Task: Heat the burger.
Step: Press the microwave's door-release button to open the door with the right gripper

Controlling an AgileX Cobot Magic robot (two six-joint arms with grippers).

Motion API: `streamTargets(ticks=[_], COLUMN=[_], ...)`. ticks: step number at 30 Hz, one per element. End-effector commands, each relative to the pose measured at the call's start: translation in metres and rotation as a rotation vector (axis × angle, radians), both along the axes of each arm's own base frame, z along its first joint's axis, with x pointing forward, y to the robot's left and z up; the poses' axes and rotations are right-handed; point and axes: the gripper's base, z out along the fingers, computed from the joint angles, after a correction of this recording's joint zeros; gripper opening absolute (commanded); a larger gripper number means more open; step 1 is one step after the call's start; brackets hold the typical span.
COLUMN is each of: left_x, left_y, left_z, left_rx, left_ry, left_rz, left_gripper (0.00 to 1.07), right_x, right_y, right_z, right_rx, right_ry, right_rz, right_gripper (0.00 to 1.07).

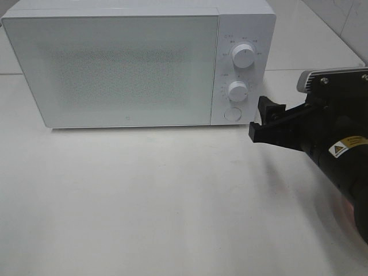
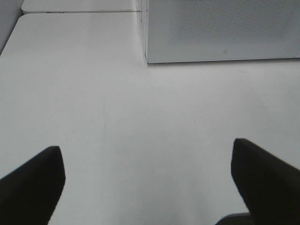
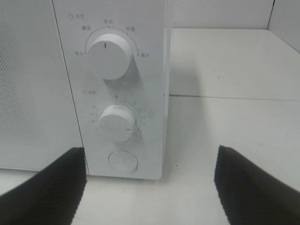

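The burger is out of view in all three views. A white microwave stands at the back of the table with its door shut. My right gripper hovers open and empty just right of the microwave's control panel, level with the round button. In the right wrist view the right gripper faces the upper knob, the lower knob and the button. My left gripper is open over bare table, with the microwave's lower front corner ahead of it.
The white table stretches in front of the microwave. A seam between table sections runs to the right of the microwave. A faint pink patch shows under the right arm, too blurred to identify.
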Motion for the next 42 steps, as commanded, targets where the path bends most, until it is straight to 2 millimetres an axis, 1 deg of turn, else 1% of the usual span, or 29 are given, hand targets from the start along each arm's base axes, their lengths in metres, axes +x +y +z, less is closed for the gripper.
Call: streamTargets(ticks=[1,2,10,11,14,17,27,29,31,32,33,34,35,36,37,38,40,41,42], left_x=[0.000,0.000,0.000,0.000,0.000,0.000,0.000,0.000,0.000,0.000,0.000,0.000,0.000,0.000,0.000,0.000,0.000,0.000,0.000], left_y=[-0.001,-0.001,-0.001,-0.001,-0.001,-0.001,-0.001,-0.001,-0.001,-0.001,-0.001,-0.001,-0.001,-0.001,-0.001,-0.001,-0.001,-0.001,-0.001], left_z=[0.000,0.000,0.000,0.000,0.000,0.000,0.000,0.000,0.000,0.000,0.000,0.000,0.000,0.000,0.000,0.000,0.000,0.000,0.000], left_rx=[-0.012,-0.012,-0.012,-0.012,-0.012,-0.011,-0.011,-0.011,-0.011,-0.011,-0.011,-0.011,-0.011,-0.011,-0.011,-0.011,-0.011,-0.011,-0.011], left_ry=[-0.003,-0.003,-0.003,-0.003,-0.003,-0.003,-0.003,-0.003,-0.003,-0.003,-0.003,-0.003,-0.003,-0.003,-0.003,-0.003,-0.003,-0.003,-0.003], left_rz=[-0.002,-0.002,-0.002,-0.002,-0.002,-0.003,-0.003,-0.003,-0.003,-0.003,-0.003,-0.003,-0.003,-0.003,-0.003,-0.003,-0.003,-0.003,-0.003], left_gripper=[0.88,0.88,0.88,0.88,0.88,0.88,0.88,0.88,0.88,0.88,0.88,0.88,0.88,0.88,0.88,0.88,0.88,0.88,0.88], right_x=[0.001,0.002,0.004,0.004,0.004,0.004,0.004,0.004,0.004,0.004,0.004,0.004,0.004,0.004,0.004,0.004,0.004,0.004,0.004], right_y=[0.002,0.007,0.023,0.027,0.033,0.036,0.035,0.035,0.035,0.035,0.035,0.035,0.035,0.035,0.035,0.035,0.035,0.035,0.035], right_z=[0.015,0.014,0.011,0.008,0.005,0.004,0.003,0.003,0.003,0.003,0.003,0.003,0.003,0.003,0.003,0.003,0.003,0.003,0.003], right_rx=[0.004,-0.006,-0.029,-0.044,-0.058,-0.053,-0.038,0.041,0.073,0.171,0.171,0.228,0.228,0.353,0.406,0.406,0.655,0.655,0.722], right_ry=[-0.182,-0.176,-0.166,-0.157,-0.146,-0.142,-0.126,-0.121,-0.119,-0.113,-0.113,-0.109,-0.109,-0.101,-0.097,-0.097,-0.079,-0.079,-0.074], right_rz=[-0.045,-0.047,-0.064,-0.069,-0.073,-0.075,-0.084,-0.094,-0.098,-0.109,-0.109,-0.116,-0.116,-0.130,-0.137,-0.137,-0.165,-0.165,-0.172], right_gripper=[0.75,0.75,0.75,0.75,0.75,0.75,0.75,0.75,0.75,0.75,0.75,0.75,0.75,0.75,0.74,0.74,0.71,0.71,0.70])
